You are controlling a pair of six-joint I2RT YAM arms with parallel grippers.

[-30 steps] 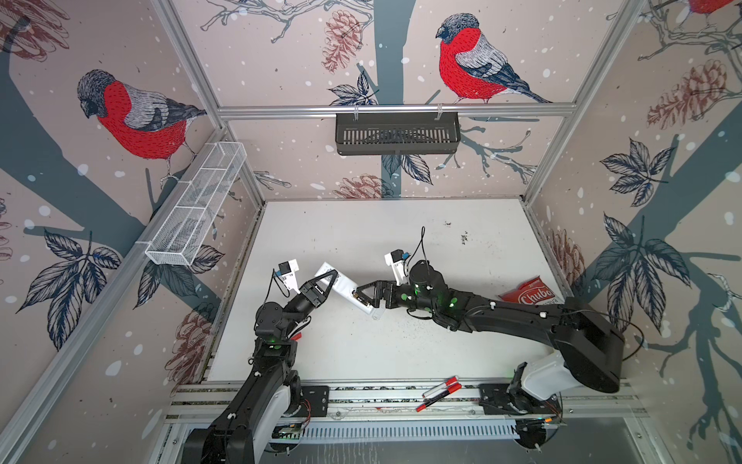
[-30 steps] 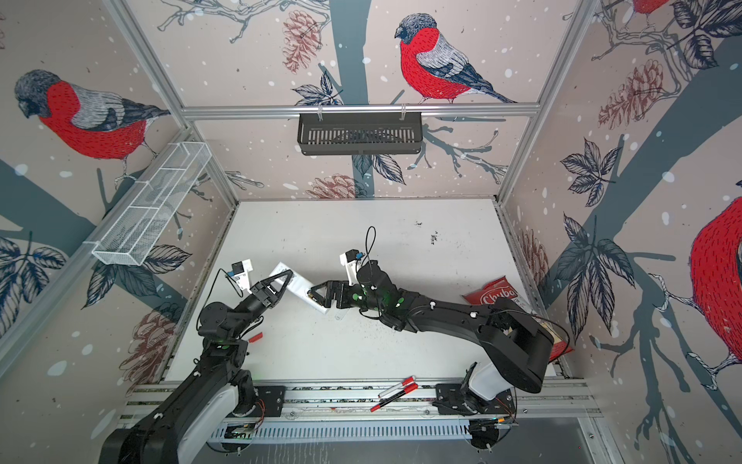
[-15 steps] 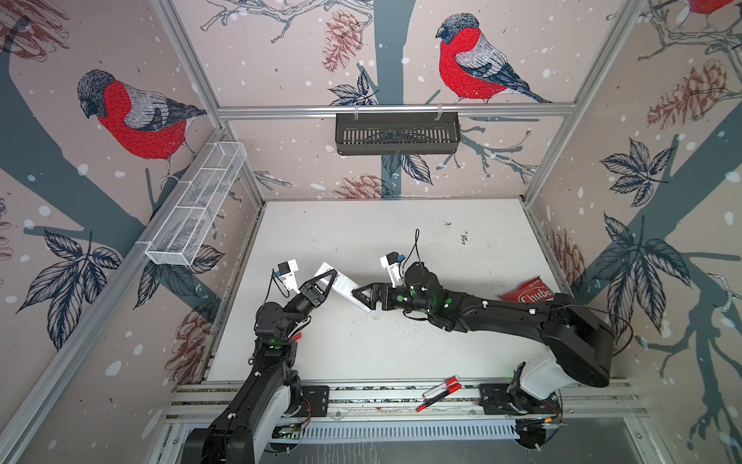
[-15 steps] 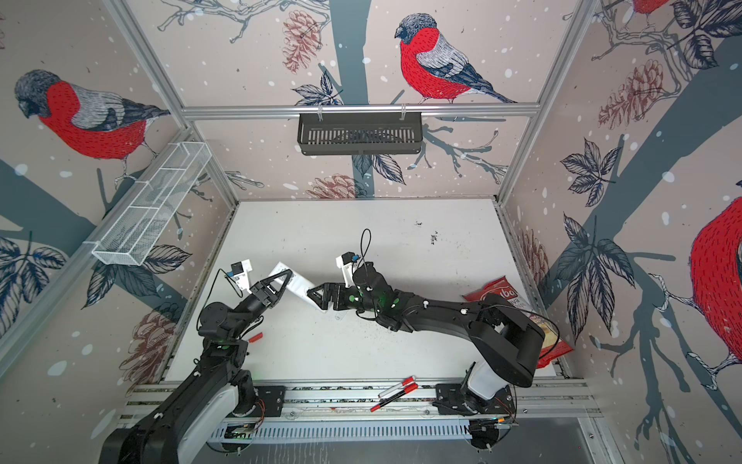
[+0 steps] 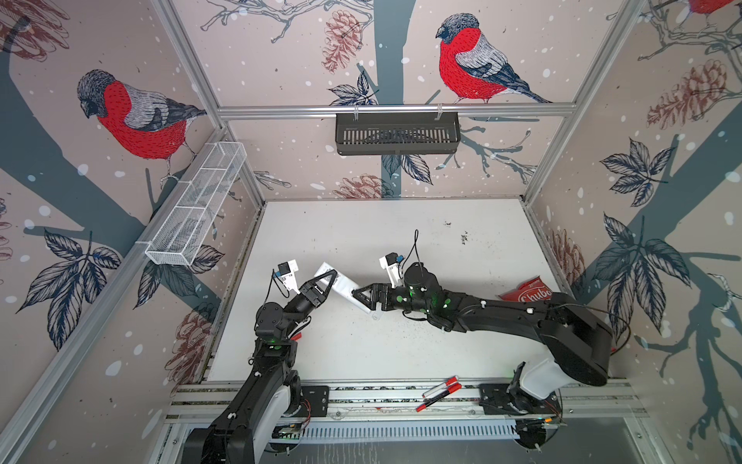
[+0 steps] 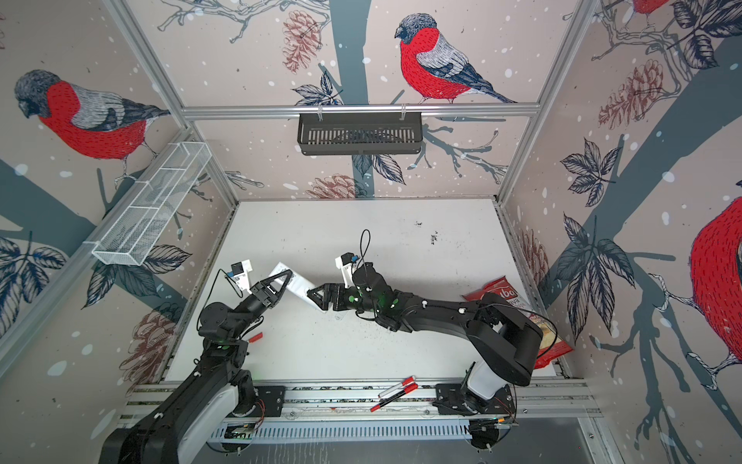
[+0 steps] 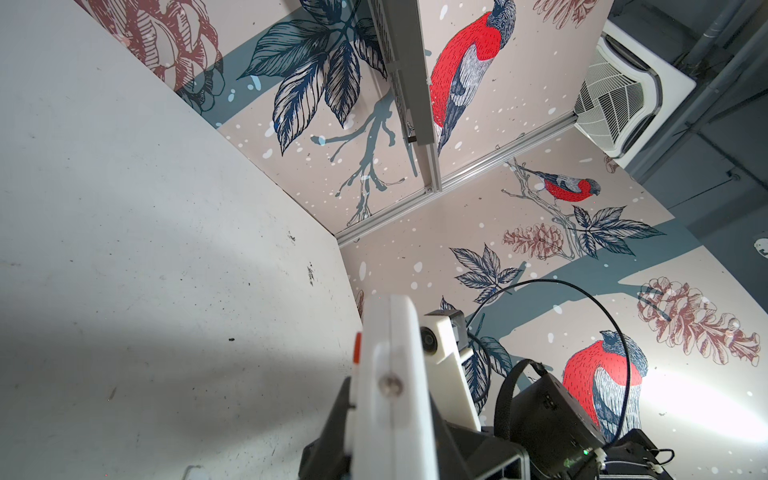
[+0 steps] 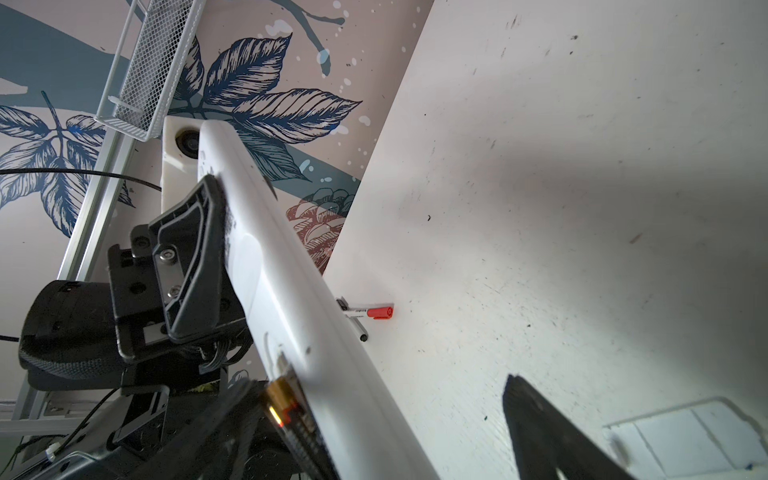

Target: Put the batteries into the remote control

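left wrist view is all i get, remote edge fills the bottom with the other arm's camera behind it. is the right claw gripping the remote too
Observer: No. In both top views the right claw stands open, jaws on either side of the lower end of the remote control, not closed on it.
Operator: any battery at that end
Observer: Yes. The right wrist view shows one battery with a copper band against the remote's lower end, inside the open claw. I cannot tell whether it is seated.
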